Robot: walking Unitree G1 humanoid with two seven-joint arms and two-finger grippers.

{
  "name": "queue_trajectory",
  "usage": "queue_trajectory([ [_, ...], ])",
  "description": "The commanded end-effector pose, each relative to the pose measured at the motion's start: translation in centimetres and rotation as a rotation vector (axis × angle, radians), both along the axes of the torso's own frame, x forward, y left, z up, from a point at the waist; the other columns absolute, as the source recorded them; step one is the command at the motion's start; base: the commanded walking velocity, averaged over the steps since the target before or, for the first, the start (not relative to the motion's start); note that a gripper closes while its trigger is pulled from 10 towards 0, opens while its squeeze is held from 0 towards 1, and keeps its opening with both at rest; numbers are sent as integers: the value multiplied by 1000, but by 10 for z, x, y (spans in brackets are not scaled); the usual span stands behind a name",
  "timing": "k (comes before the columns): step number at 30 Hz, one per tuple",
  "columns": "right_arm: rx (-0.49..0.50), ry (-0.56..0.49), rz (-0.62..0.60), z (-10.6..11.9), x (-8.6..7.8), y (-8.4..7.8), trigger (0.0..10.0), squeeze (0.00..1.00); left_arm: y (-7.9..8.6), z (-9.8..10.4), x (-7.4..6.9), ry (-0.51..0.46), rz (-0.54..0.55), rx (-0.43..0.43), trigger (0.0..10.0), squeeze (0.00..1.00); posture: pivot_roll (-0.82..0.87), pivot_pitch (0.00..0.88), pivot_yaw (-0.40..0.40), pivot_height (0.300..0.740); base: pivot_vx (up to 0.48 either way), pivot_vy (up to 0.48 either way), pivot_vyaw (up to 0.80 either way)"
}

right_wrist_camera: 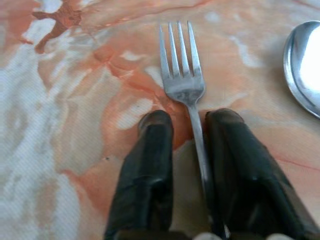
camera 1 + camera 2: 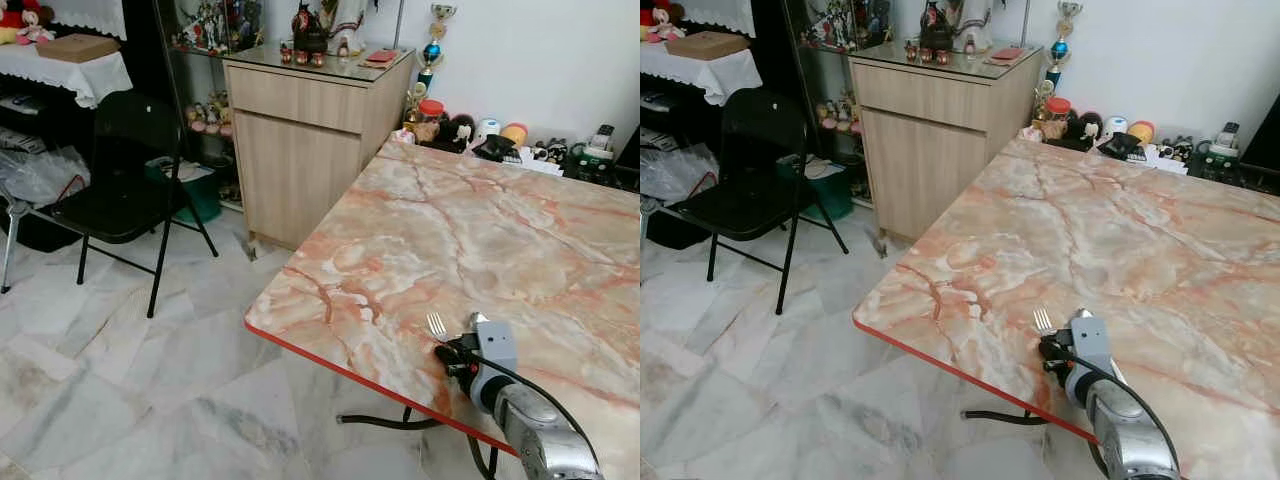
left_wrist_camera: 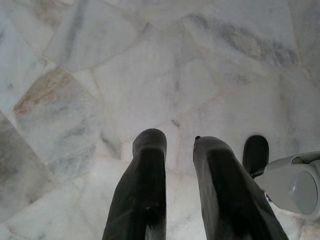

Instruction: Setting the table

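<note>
my right claw (image 1: 189, 125) sat low over the pink-veined marble counter (image 2: 480, 230), near its red-trimmed edge, its black fingers (image 1: 150, 165) parted around the handle of a silver metal fork (image 1: 181, 75) lying flat on it. a shiny spoon bowl (image 1: 304, 65) lay just beside. my left claw (image 3: 172, 145) hung over the white marble floor (image 3: 150, 65), fingers slightly apart.

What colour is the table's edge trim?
Red, along the table's near edge; clearest in the left eye view.

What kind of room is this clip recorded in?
Probably a home dining area: a marble-patterned table with a fork and spoon on it, a wooden cabinet of ornaments, and a folding chair.
</note>
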State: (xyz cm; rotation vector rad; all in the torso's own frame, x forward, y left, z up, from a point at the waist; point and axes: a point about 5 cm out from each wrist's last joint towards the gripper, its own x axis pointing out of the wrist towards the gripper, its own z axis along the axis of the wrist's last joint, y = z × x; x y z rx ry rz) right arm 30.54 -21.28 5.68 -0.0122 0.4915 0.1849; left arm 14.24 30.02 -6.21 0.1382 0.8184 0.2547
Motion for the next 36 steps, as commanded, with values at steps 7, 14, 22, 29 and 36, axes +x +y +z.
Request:
queue_trajectory([
  [7,-4,64,27,-13,-5,8,0,0,-1,-4,-6,30,-2,-8,10000,0,143,27,-28,740,0,0,0],
  [14,11,36,30,-11,-3,13,0,0,-2,-4,-6,32,-9,-7,10000,0,145,9,-27,740,0,0,0],
  [22,31,14,36,-9,-1,19,0,0,-2,-4,-6,34,-13,-7,10000,0,144,0,-29,740,0,0,0],
  [29,55,-107,30,13,9,26,10000,0,-4,-5,-7,40,-20,-7,10000,0,140,0,-33,740,0,0,0],
  [36,63,-141,27,19,12,27,10000,0,-4,-5,-7,40,-20,-7,10000,0,141,0,-33,740,0,0,0],
])
